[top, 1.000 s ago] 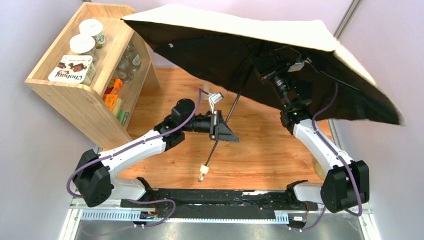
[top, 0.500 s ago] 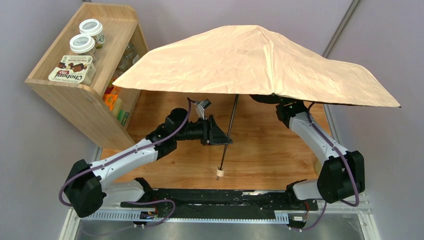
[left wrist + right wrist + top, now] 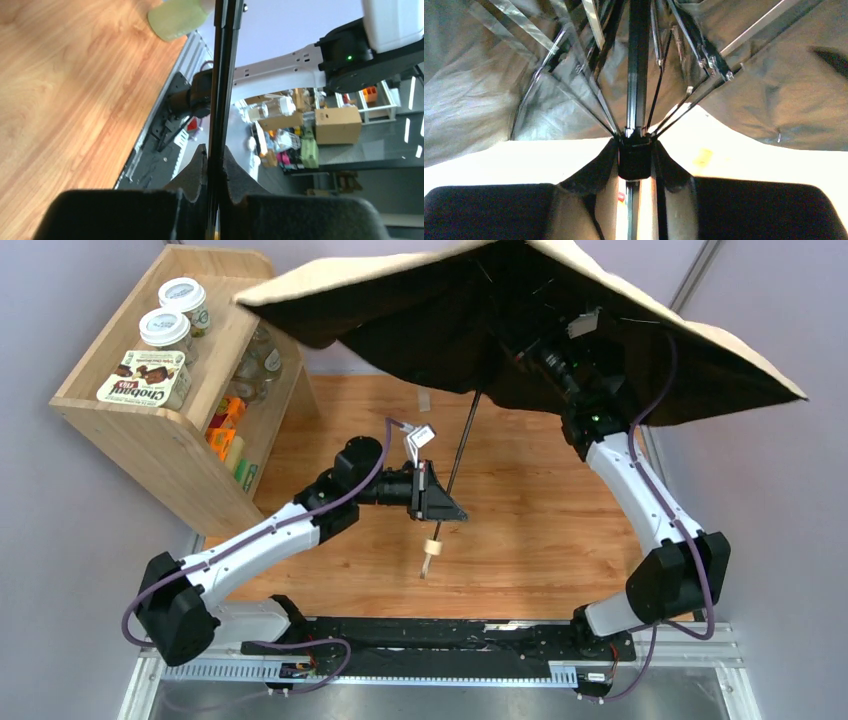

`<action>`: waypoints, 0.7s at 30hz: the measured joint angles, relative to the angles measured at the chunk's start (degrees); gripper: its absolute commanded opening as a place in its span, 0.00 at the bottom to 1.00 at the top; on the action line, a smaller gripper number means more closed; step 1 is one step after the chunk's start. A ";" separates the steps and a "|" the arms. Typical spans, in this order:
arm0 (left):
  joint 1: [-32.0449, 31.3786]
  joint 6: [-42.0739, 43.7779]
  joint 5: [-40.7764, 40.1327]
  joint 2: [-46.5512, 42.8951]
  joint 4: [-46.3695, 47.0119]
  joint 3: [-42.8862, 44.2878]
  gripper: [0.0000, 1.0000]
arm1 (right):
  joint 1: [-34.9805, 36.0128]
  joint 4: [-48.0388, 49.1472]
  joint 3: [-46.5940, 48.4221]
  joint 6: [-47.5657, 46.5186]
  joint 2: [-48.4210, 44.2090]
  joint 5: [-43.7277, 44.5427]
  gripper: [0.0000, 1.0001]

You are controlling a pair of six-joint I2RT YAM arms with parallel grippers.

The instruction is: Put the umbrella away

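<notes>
The umbrella (image 3: 430,325) is open, with a pale peach top and a black underside, tilted back above the table. Its thin black shaft (image 3: 462,445) runs down to the small cream handle (image 3: 433,548). My left gripper (image 3: 440,502) is shut on the shaft (image 3: 222,75) just above the handle. My right gripper (image 3: 545,350) is under the canopy, shut on the black runner (image 3: 634,157) where the ribs (image 3: 574,65) meet the shaft. The right gripper's fingertips are mostly hidden by the canopy in the top view.
A wooden shelf unit (image 3: 150,420) stands at the back left with two jars (image 3: 165,328) and a Chobani box (image 3: 145,377) on top and more items inside. The canopy's left edge hangs over it. The wooden table (image 3: 540,520) lies below.
The canopy has tipped back from facing the camera, so its black underside shows again. The right gripper has risen under it. The left gripper and handle have shifted slightly left.
</notes>
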 measured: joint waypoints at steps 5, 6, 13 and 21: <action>3.45 0.44 7.43 4.74 -8.35 7.39 0.00 | 6.38 1.49 -15.28 -1.90 -9.09 11.32 0.00; 4.17 -0.15 6.73 6.51 -8.24 9.62 0.00 | 9.70 1.46 -20.85 -1.77 -12.57 11.82 0.00; 5.68 -4.24 2.91 8.68 -2.08 10.25 0.40 | 11.74 -2.56 -27.45 -0.35 -18.10 4.48 0.00; 5.53 -7.21 -4.52 -2.32 1.60 -3.10 0.68 | 6.32 2.62 -26.25 1.84 -15.19 4.33 0.00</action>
